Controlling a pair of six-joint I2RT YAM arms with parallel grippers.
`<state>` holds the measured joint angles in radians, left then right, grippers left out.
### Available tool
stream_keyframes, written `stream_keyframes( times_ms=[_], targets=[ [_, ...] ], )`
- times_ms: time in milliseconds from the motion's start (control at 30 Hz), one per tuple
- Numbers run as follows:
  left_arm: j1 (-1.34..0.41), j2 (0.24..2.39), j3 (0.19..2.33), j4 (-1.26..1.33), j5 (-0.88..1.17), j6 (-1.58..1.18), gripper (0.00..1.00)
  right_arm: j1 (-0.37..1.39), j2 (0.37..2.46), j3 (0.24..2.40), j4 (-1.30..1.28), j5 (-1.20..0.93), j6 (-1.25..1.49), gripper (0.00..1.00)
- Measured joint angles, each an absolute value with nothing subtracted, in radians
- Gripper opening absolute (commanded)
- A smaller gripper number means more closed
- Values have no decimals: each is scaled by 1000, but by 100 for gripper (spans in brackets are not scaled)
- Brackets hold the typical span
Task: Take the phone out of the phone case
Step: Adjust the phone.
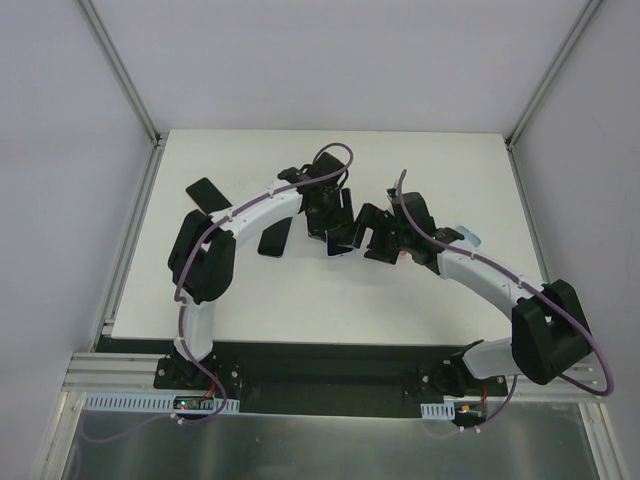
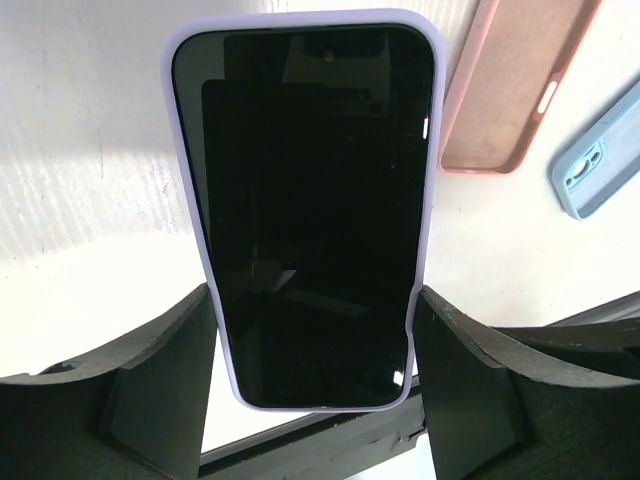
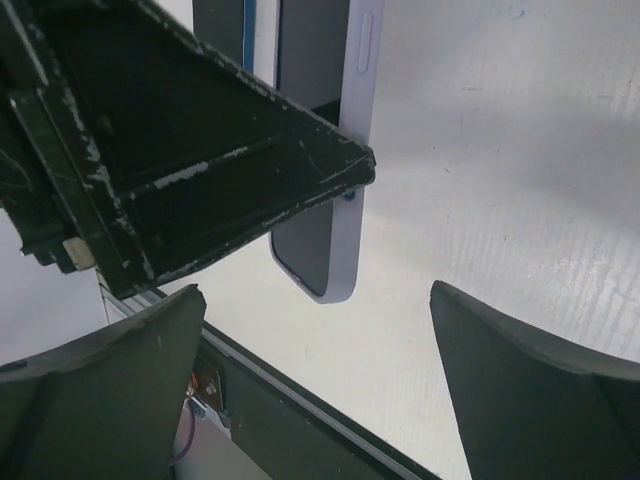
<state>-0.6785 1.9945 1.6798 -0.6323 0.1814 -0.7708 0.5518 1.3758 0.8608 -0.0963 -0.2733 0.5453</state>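
Observation:
A black-screened phone [image 2: 305, 200] sits in a lilac case [image 2: 433, 150]. My left gripper [image 2: 315, 300] is shut on the cased phone's lower sides and holds it above the table, screen toward the wrist camera. In the top view it hangs at the table's middle [image 1: 338, 243] under the left gripper [image 1: 325, 215]. My right gripper [image 3: 315, 380] is open and empty, just below and beside the phone's bottom end, which shows edge-on in the right wrist view [image 3: 325, 250]. The left gripper's finger [image 3: 200, 150] covers part of it. In the top view the right gripper [image 1: 382, 240] is just right of the phone.
An empty pink case [image 2: 510, 90] and a light blue case [image 2: 600, 170] lie on the white table beyond the phone. Two dark phones [image 1: 208, 193] [image 1: 273, 238] lie at the left. The table's near edge and black base rail [image 3: 300, 420] are below the right gripper.

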Motion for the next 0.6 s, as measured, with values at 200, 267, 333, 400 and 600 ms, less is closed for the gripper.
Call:
stream_keyframes(
  times_ms=[200, 267, 333, 400, 600],
  targets=[
    [-666, 1956, 1658, -633, 185, -771, 37, 551, 1407, 878, -72, -274, 565, 72],
    [-665, 1936, 1656, -631, 194, -771, 37, 551, 1415, 881, -61, -274, 570, 70],
    [-656, 1919, 1652, -623, 210, -772, 37, 551, 1425, 886, -53, -279, 577, 66],
    [-652, 1905, 1645, -613, 225, -772, 37, 551, 1435, 891, -41, -282, 581, 63],
    [-641, 1877, 1607, -598, 241, -774, 37, 550, 1447, 894, -6, -298, 594, 52]
  ],
)
